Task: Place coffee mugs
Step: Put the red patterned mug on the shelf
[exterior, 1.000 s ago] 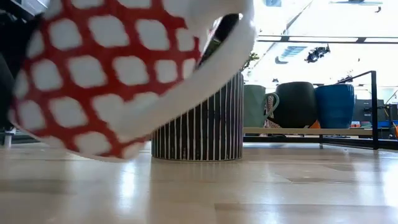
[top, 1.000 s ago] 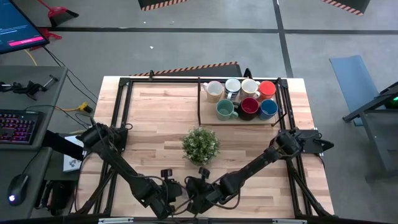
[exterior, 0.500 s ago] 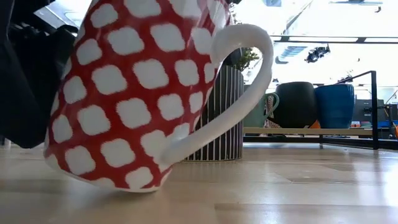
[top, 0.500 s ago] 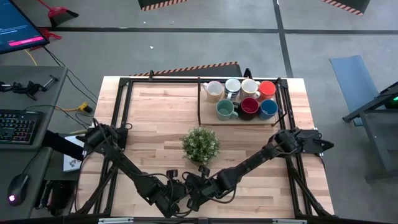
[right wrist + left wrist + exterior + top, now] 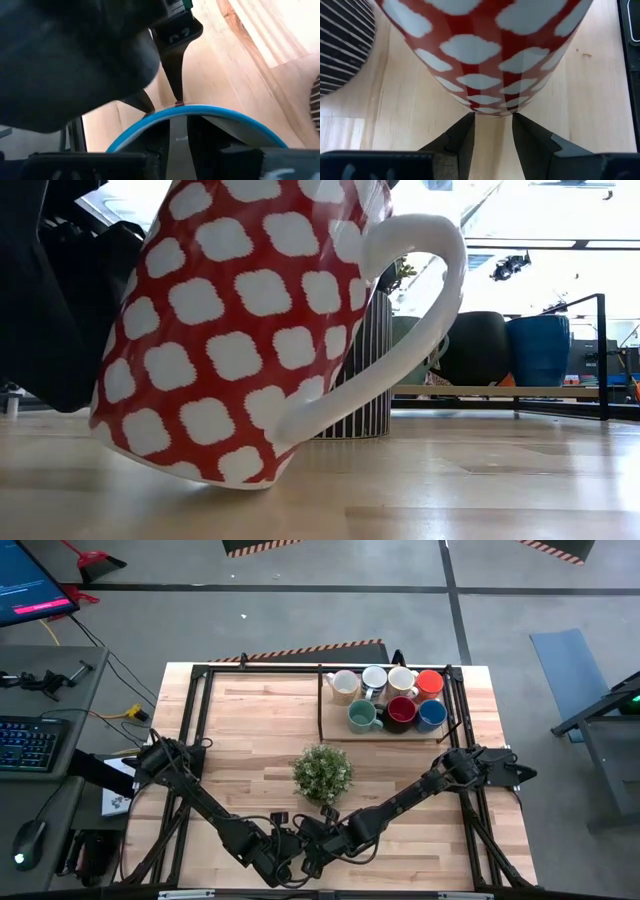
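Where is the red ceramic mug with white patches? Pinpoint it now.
The red ceramic mug with white patches sits tilted at the table's near edge, between both grippers, just in front of the striped plant pot.

Near edge, centre: both arms converge here; left gripper and right gripper crowd a tilted red-and-white mug, closing that strip.
Table centre: potted plant in a striped pot, just behind the mug.
Far right: black-framed tray packed with seven mugs; frame bars fence it.
Far left: bare wooden tabletop, open for passage.
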Tool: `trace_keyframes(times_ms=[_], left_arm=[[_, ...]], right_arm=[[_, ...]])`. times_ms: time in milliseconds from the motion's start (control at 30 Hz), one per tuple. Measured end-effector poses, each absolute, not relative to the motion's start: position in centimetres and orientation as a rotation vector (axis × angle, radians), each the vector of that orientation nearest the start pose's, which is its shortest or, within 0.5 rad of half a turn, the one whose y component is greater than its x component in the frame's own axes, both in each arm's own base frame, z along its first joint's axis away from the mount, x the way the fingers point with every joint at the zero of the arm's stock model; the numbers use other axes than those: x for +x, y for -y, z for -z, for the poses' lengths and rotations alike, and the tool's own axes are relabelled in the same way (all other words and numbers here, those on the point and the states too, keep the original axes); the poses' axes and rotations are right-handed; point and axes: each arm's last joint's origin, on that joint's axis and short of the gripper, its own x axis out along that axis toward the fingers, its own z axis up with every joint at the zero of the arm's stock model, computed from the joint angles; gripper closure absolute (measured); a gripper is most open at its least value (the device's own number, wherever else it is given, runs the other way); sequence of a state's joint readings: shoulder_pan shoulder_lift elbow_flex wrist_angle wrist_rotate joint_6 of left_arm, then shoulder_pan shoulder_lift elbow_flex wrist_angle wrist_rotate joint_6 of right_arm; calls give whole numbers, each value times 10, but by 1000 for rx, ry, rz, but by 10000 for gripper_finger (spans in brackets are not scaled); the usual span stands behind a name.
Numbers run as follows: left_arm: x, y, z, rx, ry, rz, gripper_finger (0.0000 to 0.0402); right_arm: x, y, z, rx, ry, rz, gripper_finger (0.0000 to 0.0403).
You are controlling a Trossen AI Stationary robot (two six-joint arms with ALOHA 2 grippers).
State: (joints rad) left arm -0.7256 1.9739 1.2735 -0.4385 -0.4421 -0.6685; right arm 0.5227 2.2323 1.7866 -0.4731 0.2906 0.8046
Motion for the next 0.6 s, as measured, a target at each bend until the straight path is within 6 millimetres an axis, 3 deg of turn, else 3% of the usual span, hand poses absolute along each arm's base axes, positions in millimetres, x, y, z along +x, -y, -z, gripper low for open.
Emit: trace_keyframes(times_ms=[367,600], left_arm=[[308,246,-141,-16,-963,-70,282],[305,248,-142,-12,-979,-56,282]], right_arm=[[427,-233,-202,348,-932,147,344],[422,-239,-202,349,-944,150,343]])
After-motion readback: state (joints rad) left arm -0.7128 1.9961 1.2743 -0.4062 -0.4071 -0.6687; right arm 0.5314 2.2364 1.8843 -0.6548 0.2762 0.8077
